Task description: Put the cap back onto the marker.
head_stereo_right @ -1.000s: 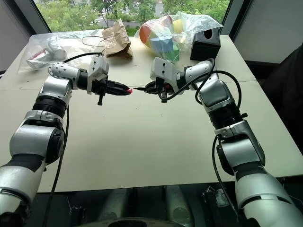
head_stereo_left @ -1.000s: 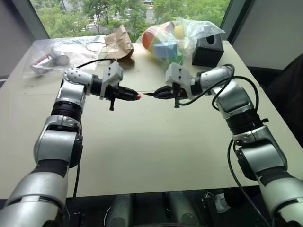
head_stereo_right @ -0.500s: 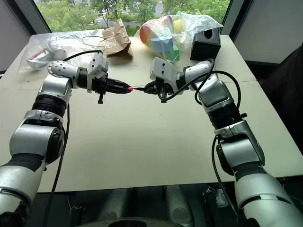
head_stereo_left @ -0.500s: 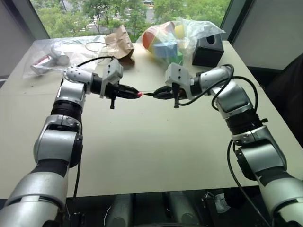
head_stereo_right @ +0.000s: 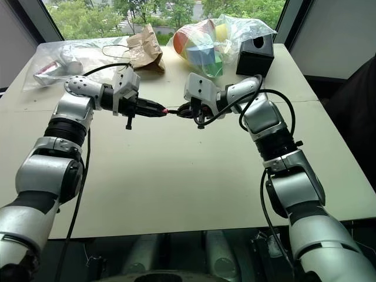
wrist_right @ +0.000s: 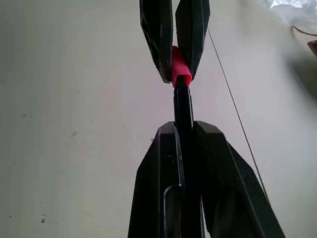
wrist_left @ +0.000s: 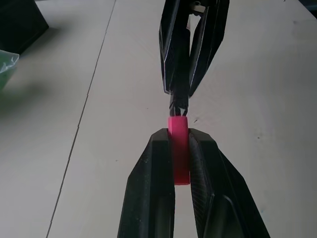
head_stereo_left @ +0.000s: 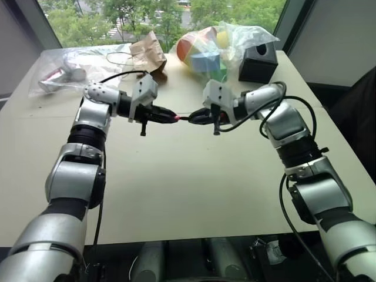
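Both arms are up over the table [head_stereo_left: 176, 194] at mid-frame. The left gripper [wrist_left: 181, 148] is clamped on the red cap [wrist_left: 178, 148]; the right gripper [wrist_right: 183, 139] pinches the dark marker [wrist_right: 183, 106], pointing at 9 o'clock. The marker's tip is just meeting the cap's open mouth, so this is the joining step. Next it needs a straight push along the marker's line, both grips firm, until the cap seats. Out at 12 o'clock sit a paper bag [head_stereo_left: 147, 53] and a black box [head_stereo_left: 257, 61].
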{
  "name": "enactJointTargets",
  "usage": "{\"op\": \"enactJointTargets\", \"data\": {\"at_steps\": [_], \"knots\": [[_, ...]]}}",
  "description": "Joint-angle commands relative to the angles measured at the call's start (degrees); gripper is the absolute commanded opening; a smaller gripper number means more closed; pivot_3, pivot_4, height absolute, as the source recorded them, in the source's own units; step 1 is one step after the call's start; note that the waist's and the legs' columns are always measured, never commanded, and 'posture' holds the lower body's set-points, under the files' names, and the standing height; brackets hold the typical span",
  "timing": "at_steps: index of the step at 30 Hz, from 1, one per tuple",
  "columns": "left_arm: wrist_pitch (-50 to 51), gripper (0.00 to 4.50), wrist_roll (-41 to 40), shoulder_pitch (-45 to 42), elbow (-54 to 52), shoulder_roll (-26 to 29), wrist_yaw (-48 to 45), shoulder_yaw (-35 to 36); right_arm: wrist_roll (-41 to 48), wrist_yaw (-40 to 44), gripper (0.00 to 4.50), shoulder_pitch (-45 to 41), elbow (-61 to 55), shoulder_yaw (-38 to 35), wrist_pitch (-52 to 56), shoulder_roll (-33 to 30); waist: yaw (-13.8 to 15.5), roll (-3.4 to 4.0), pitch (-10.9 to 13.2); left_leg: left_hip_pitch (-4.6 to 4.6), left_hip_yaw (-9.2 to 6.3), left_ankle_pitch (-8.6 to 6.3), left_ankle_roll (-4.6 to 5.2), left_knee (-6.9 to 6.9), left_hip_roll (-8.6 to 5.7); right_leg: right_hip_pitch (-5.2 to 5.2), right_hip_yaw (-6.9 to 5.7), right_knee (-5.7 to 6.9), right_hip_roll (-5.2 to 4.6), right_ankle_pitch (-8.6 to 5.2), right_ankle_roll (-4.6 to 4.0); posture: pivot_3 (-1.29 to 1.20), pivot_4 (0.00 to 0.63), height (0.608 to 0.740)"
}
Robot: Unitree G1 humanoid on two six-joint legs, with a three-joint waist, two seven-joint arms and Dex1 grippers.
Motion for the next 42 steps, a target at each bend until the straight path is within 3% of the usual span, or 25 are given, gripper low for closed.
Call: {"op": "enactJointTargets", "data": {"at_steps": [1, 15, 25, 32, 42], "knots": [[-2.5, 0.07, 2.1, -2.8, -0.1, -1.0, 1.2, -2.1, -0.2, 0.3, 0.00, -2.9, -0.4, -0.2, -2.5, 0.8, 0.0, 0.00, 0.0, 0.00, 0.00, 0.00, 0.00, 0.00, 0.00, 0.00, 0.00, 0.00, 0.00, 0.00, 0.00, 0.00, 0.150, 0.740], [-17.1, 0.07, 7.3, -6.9, 2.5, -4.2, 3.6, -6.4, -1.6, 1.5, 0.00, -3.7, 0.1, -0.1, -3.4, 2.6, 0.0, 0.00, 0.0, 0.00, 0.00, 0.00, 0.00, 0.00, -0.01, 0.00, 0.00, 0.00, 0.00, 0.00, 0.00, 0.00, 0.150, 0.740], [-12.5, 0.07, 9.1, -9.7, 3.8, -9.4, 7.4, -7.0, -2.3, 0.0, 0.00, -6.1, 4.0, -0.6, -1.3, 5.8, -0.1, 0.00, 0.0, 0.00, 0.01, 0.00, 0.00, 0.01, -0.02, 0.00, 0.00, 0.01, 0.00, 0.00, 0.00, 0.00, 0.150, 0.740], [-0.3, 0.07, 4.6, -10.0, 1.9, -10.2, 0.6, -3.7, -3.4, -2.3, 0.00, -7.1, 5.5, -2.0, -2.8, 6.9, -0.2, 0.01, 0.0, 0.00, -0.01, 0.00, 0.00, 0.01, -0.02, 0.00, 0.00, 0.09, 0.04, 0.00, 0.00, 0.00, 0.150, 0.740], [-5.6, 0.07, 9.1, -10.1, 3.3, -9.4, 3.8, -5.1, -3.5, -1.3, 0.00, -6.2, 2.4, -1.6, -2.0, 6.9, 0.0, 0.00, 0.0, 0.00, -0.02, 0.00, 0.00, 0.02, -0.02, 0.00, 0.00, 0.10, 0.01, 0.00, 0.00, 0.00, 0.150, 0.740]]}}
